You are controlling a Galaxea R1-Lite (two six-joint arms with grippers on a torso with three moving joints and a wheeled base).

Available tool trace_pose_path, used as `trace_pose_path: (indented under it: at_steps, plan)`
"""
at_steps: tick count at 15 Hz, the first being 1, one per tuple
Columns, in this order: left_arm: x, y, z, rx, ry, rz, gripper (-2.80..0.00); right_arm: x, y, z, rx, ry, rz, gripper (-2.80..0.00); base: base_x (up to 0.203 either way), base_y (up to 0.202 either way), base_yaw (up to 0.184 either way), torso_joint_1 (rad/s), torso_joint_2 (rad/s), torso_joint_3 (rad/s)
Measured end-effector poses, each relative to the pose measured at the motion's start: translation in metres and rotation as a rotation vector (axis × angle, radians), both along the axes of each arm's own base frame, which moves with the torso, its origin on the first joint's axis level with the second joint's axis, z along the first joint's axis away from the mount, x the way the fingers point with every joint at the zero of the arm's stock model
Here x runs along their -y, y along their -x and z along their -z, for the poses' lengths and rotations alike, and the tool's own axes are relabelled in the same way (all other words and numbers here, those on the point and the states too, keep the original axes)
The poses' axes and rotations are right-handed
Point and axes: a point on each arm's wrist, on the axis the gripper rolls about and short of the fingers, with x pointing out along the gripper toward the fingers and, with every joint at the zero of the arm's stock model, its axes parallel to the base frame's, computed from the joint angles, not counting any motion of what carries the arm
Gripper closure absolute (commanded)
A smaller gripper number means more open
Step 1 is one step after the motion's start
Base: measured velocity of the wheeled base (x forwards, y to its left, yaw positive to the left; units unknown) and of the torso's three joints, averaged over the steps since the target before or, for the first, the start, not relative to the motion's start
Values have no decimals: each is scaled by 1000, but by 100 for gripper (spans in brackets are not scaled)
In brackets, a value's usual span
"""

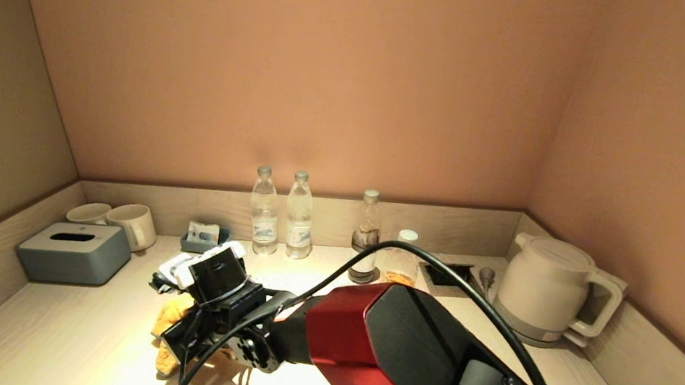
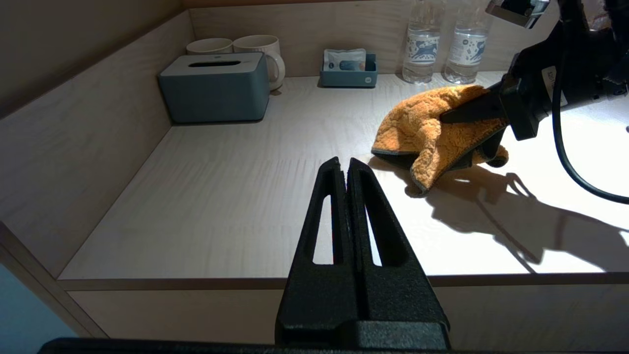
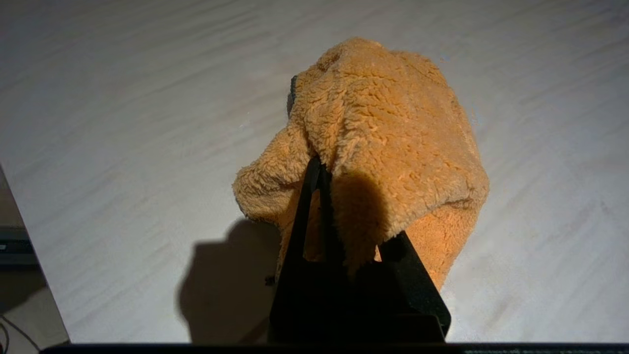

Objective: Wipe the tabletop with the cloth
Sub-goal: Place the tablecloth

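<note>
An orange fluffy cloth point(image 1: 172, 317) is bunched at the left-centre of the pale wooden tabletop point(image 1: 58, 329). My right gripper point(image 1: 181, 339) reaches in from the right and is shut on the cloth. In the right wrist view the cloth point(image 3: 388, 123) drapes over the fingers point(image 3: 307, 216), and the right gripper point(image 3: 314, 164) points down at the tabletop point(image 3: 123, 123). In the left wrist view the cloth point(image 2: 432, 128) hangs from the right gripper point(image 2: 444, 118), its lower corner at or just above the tabletop point(image 2: 221, 196). My left gripper point(image 2: 342, 164) is shut and empty over the table's front edge; it is out of the head view.
A grey tissue box point(image 1: 74, 251) and two mugs point(image 1: 132, 224) stand at the back left. A small sachet tray point(image 1: 205, 237), three bottles point(image 1: 264, 213), a white-lidded jar point(image 1: 401, 263) and a white kettle point(image 1: 548, 288) line the back. Low walls border three sides.
</note>
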Motion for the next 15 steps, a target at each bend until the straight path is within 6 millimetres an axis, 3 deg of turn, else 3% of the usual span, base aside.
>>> trace_pose_path:
  at_steps: [2,3,11,15]
  plan:
    - [0,0,0,0,0,0,0,0,0,1,-3,4,-1,0,0,0,0,0,0,0]
    - [0,0,0,0,0,0,0,0,0,3,-7,8,-1,-280,0,0,0,0,0,0]
    - [0,0,0,0,0,0,0,1,8,7,-28,31,-6,-280,0,0,0,0,0,0]
    - [0,0,0,0,0,0,0,9,13,-9,-17,34,16,-280,0,0,0,0,0,0]
